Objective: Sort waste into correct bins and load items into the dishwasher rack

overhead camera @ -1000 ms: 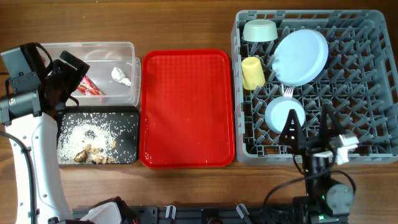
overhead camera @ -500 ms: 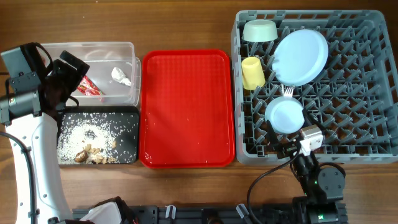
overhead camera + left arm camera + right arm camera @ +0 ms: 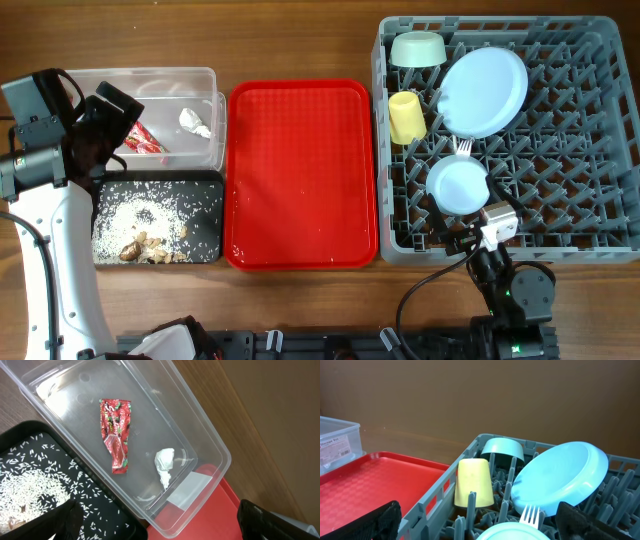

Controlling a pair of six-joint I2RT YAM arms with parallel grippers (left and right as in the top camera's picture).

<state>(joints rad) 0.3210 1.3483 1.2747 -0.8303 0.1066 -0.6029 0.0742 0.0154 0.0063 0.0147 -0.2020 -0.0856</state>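
Black left pincer (image 3: 156,519) wide open, empty; right pincer (image 3: 477,512) likewise.

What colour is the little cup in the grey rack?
The cup is yellow; right wrist view.

Red crinkled wrapper (image 3: 116,435), white tissue scrap (image 3: 164,464): inside clear plastic tub (image 3: 75,390). Rice grains (image 3: 135,215), brown bits (image 3: 140,248): black tray (image 3: 206,188). Light-blue plate (image 3: 484,90), yellow cup (image 3: 405,117), green bowl (image 3: 418,48), small blue bowl (image 3: 458,184), fork (image 3: 463,146): grey lattice rack (image 3: 590,130).
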